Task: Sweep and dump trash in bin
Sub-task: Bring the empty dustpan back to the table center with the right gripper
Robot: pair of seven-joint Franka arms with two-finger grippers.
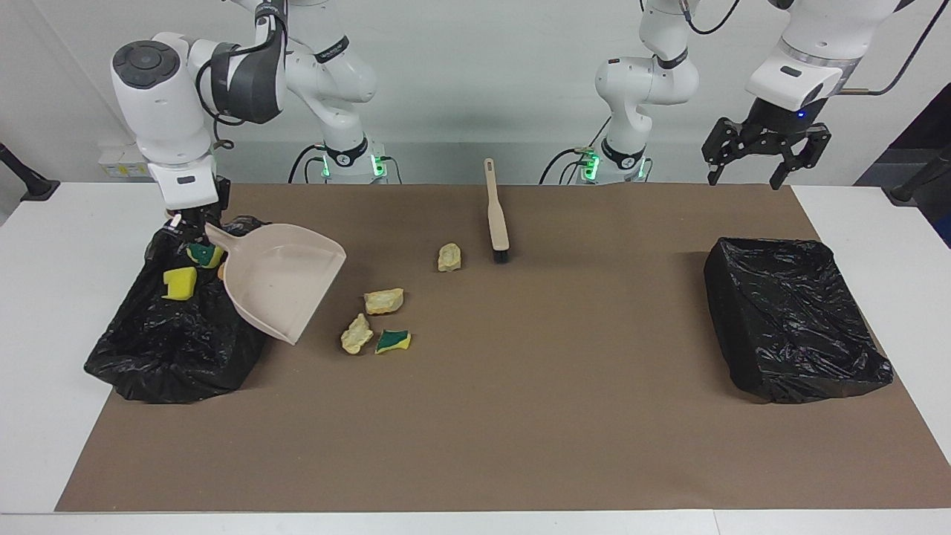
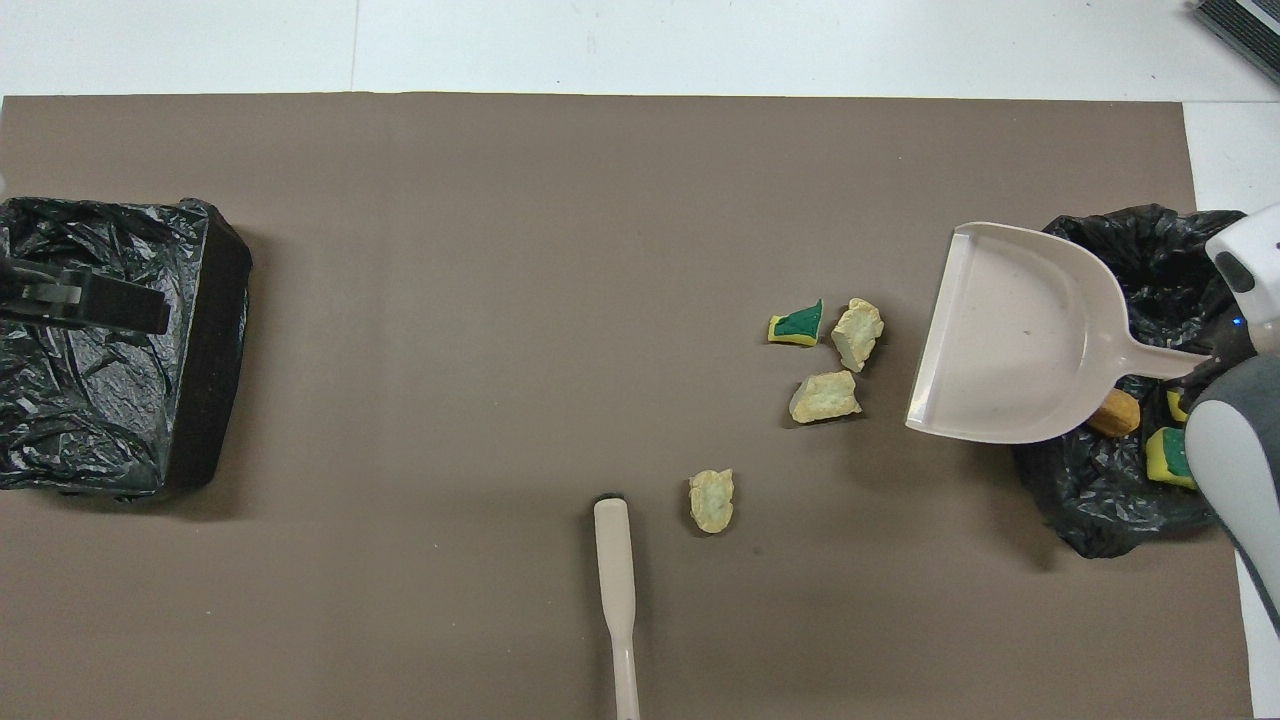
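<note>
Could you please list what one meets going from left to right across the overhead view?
Empty black bin with the left end effector over it → brush → lone beige chunk → cluster of three chunks → dustpan → bin holding dumped trash.

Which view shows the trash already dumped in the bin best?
The facing view: a yellow chunk and a yellow-and-green chunk lie open in the bin. Overhead, the dustpan and right arm cover most of them.
</note>
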